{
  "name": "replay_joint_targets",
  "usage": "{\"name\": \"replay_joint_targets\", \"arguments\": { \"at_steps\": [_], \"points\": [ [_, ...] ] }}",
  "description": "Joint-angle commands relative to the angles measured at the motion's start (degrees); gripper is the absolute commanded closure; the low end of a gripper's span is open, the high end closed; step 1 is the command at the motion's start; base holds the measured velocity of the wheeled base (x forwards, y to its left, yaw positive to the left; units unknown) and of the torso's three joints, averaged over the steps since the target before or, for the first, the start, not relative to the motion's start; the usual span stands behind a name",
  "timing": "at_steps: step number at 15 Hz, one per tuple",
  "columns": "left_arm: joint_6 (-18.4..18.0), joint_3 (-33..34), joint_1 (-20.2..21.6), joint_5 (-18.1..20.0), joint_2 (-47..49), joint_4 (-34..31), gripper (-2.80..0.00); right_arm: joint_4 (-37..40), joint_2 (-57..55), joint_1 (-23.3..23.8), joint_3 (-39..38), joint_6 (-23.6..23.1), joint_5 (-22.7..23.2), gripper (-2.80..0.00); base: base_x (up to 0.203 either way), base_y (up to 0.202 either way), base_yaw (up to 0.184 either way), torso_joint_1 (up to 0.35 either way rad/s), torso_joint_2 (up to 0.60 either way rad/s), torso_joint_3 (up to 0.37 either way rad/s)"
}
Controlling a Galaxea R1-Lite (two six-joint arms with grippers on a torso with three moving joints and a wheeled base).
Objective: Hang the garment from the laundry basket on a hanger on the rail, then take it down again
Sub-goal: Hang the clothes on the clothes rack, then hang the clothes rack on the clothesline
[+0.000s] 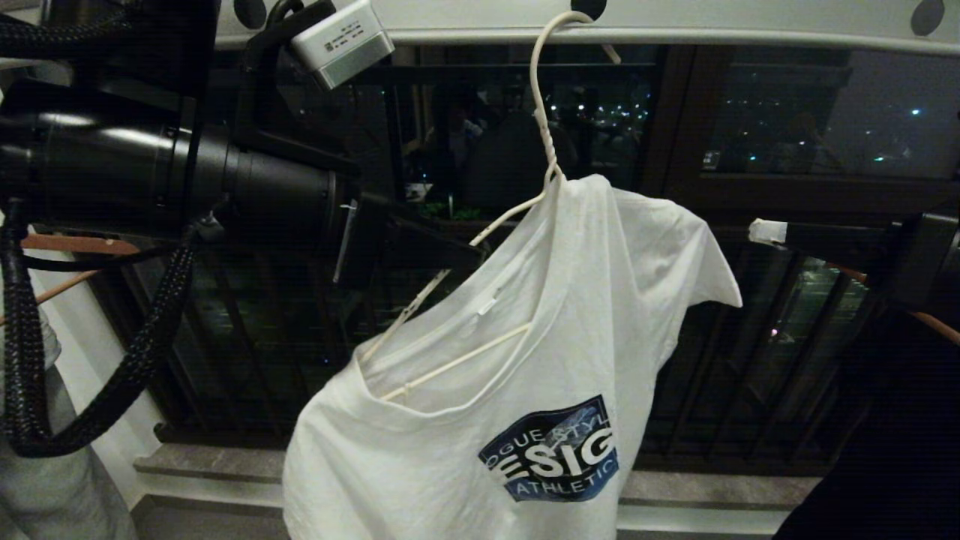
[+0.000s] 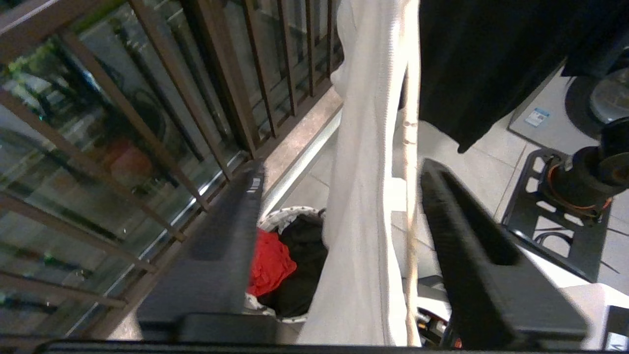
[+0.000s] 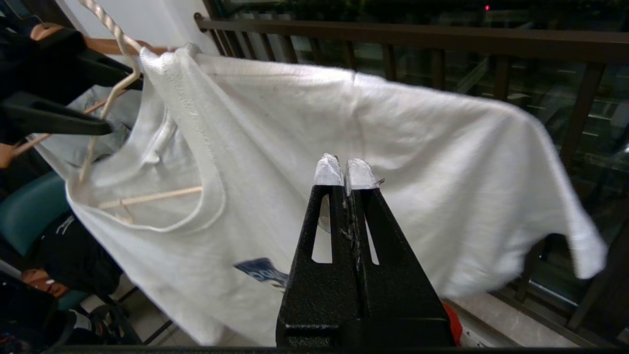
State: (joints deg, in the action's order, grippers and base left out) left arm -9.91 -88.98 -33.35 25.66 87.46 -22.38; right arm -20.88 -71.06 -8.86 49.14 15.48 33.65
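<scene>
The garment, a white T-shirt with a blue chest print, hangs tilted on the hanger, whose hook sits over the rail. One hanger shoulder is bare wire; the other is inside the shirt. My left gripper is at that bare shoulder. In the left wrist view, the left gripper stands open with shirt fabric and the hanger wire between its jaws, untouched. My right gripper hangs shut and empty just beside the sleeve. The laundry basket stands on the floor below.
A dark brown balcony railing runs behind the shirt. Brown wooden hangers hang at the left and a dark garment at the right. Red cloth and black cloth lie in the basket. A teal chair stands nearby.
</scene>
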Motion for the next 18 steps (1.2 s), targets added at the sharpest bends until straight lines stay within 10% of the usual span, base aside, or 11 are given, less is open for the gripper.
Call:
{"name": "replay_joint_targets", "arguments": {
  "at_steps": [1,5,6,7,18],
  "points": [
    [0.2,0.0,-0.5,0.2,-1.9,-0.2,-2.80,-0.1,-0.1,0.0,0.0,0.1,0.2,0.00,0.000,0.000,0.000,0.000,0.00,0.000],
    [1.4,2.1,-1.3,0.2,-7.3,-0.2,-2.80,-0.1,-0.1,0.0,0.0,0.2,0.3,0.00,0.000,0.000,0.000,0.000,0.00,0.000],
    [1.8,3.2,-1.5,0.0,-8.9,-0.2,-0.38,-0.1,-0.1,0.0,0.1,0.3,0.3,0.00,0.000,0.000,0.000,0.000,0.00,0.000],
    [2.4,3.8,-1.6,-0.7,-10.2,-0.9,0.00,-0.1,0.0,-0.1,0.4,0.9,0.3,0.00,0.000,0.000,0.000,0.000,0.00,0.000],
    [14.9,11.9,-1.2,-3.5,-19.4,-8.7,0.00,9.9,1.9,-11.4,12.4,3.5,-1.6,0.00,0.000,0.000,0.000,0.000,0.00,0.000]
  ]
}}
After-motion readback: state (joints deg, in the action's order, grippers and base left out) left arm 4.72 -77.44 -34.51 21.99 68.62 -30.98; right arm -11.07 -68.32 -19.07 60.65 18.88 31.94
